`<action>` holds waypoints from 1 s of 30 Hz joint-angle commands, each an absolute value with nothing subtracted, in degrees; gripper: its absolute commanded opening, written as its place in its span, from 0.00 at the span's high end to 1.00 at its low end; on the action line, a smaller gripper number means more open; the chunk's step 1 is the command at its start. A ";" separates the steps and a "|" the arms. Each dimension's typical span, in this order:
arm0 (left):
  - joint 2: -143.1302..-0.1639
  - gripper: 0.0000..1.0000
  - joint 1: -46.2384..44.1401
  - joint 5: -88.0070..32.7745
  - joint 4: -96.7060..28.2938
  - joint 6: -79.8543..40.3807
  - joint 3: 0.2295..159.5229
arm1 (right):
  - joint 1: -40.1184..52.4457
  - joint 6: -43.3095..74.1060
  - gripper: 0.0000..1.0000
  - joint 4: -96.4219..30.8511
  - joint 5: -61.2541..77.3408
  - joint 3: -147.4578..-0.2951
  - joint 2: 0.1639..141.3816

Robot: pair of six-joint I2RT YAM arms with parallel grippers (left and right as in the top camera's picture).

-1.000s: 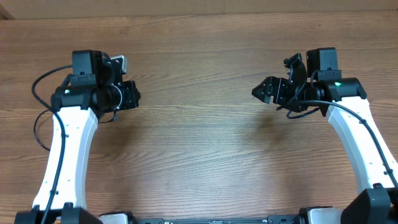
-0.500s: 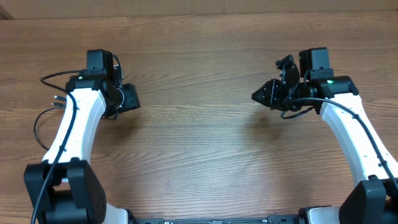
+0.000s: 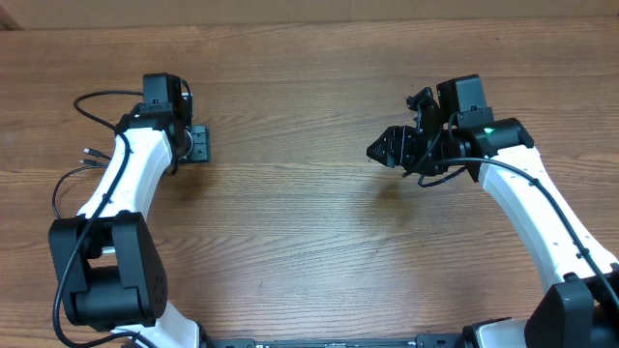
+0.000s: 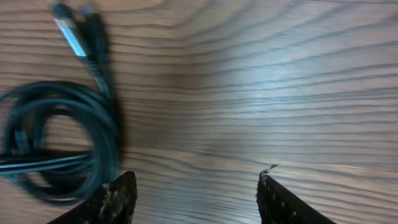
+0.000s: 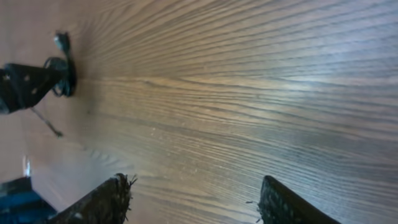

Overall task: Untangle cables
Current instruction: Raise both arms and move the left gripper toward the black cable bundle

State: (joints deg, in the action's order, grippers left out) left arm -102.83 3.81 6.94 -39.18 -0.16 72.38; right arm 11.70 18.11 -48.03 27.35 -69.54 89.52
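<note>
In the left wrist view a coil of thin black cable (image 4: 59, 140) lies on the wood, its two plug ends (image 4: 73, 34) pointing away. My left gripper (image 4: 196, 186) hangs open just right of the coil, nothing between its fingers; the left fingertip (image 4: 121, 196) is close to the coil's edge. Overhead, my left gripper (image 3: 199, 145) sits at the left and the arm hides most of that coil. More thin cord with small plugs (image 3: 89, 155) lies further left. My right gripper (image 3: 380, 152) is open and empty over bare wood (image 5: 194, 186), far from the cables.
The wooden table (image 3: 300, 242) spans the view, its far edge (image 3: 309, 21) near the top. Thicker black wires (image 3: 97, 97) loop off the left arm. In the right wrist view the left arm (image 5: 28, 84) shows small in the distance.
My left gripper has opened and has come down toward the table. My right gripper has moved left, toward the middle.
</note>
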 commanded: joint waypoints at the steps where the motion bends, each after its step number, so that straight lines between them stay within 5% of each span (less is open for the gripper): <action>1: -103.50 0.39 5.43 14.13 -39.16 2.85 73.43 | 11.94 22.81 0.31 -47.11 23.81 -67.81 89.71; 2: -103.53 0.39 5.80 14.13 -39.11 3.14 73.34 | 11.94 22.81 0.30 -46.68 23.81 -67.35 89.71; 6: -104.36 0.37 7.49 13.82 -39.00 3.90 73.12 | 11.94 23.24 0.00 -44.42 23.79 -65.49 89.71; 15: -109.58 0.40 9.43 10.63 -37.82 5.43 73.12 | 11.94 28.77 0.09 -39.81 23.81 -61.14 89.71; 23: -114.08 0.53 9.41 10.44 -37.32 6.42 73.12 | 11.94 28.77 0.19 -39.66 23.81 -59.83 89.71; 24: -114.24 0.57 9.41 10.41 -37.12 6.39 73.12 | 11.94 28.77 0.19 -39.64 23.81 -59.83 89.71; 26: -114.24 0.87 9.41 10.11 -36.36 6.42 73.12 | 11.94 28.75 0.19 -39.64 23.81 -59.83 89.71; 27: -114.24 0.92 9.41 8.71 -35.99 6.42 73.14 | 11.94 28.75 0.19 -39.64 23.81 -59.83 89.71; 30: -114.24 0.88 9.41 0.05 -35.51 6.48 73.17 | 11.94 28.75 0.19 -39.64 23.81 -59.83 89.71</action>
State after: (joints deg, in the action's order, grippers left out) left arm -112.49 9.52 9.65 -35.94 6.15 72.53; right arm 11.73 28.51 -39.90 24.40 -60.14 89.54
